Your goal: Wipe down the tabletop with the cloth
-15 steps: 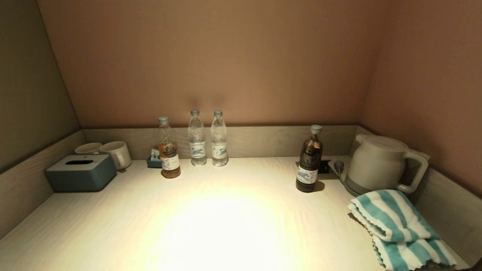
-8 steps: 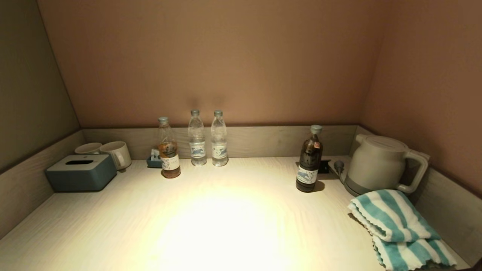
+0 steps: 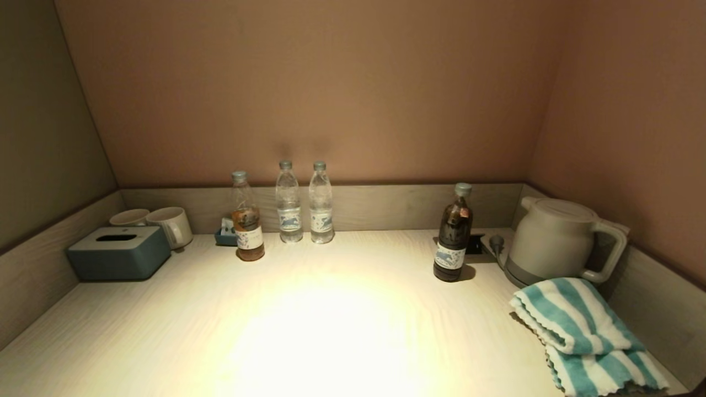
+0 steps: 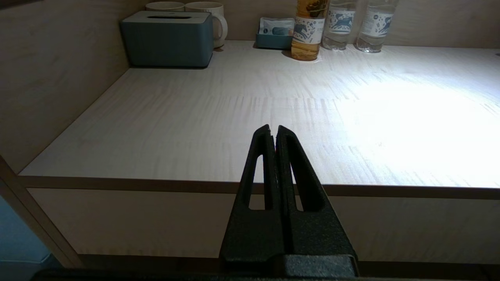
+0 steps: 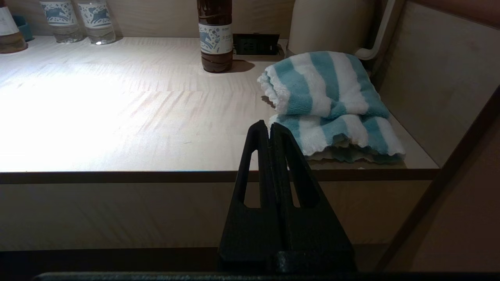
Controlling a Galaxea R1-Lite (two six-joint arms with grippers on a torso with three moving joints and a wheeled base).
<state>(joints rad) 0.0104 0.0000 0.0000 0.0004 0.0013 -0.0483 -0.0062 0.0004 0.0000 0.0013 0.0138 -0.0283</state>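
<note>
The teal and white striped cloth (image 3: pixel 584 336) lies folded on the tabletop (image 3: pixel 331 331) at the front right, just in front of the kettle; it also shows in the right wrist view (image 5: pixel 328 101). My right gripper (image 5: pixel 270 125) is shut and empty, held off the table's front edge, short of the cloth. My left gripper (image 4: pixel 273 128) is shut and empty, held off the front edge on the left side. Neither gripper shows in the head view.
A pale kettle (image 3: pixel 557 240) stands at the back right, a dark bottle (image 3: pixel 452 234) beside it. Three bottles (image 3: pixel 289 204) stand along the back rim. A grey-blue tissue box (image 3: pixel 118 252) and two mugs (image 3: pixel 165 223) sit at the back left.
</note>
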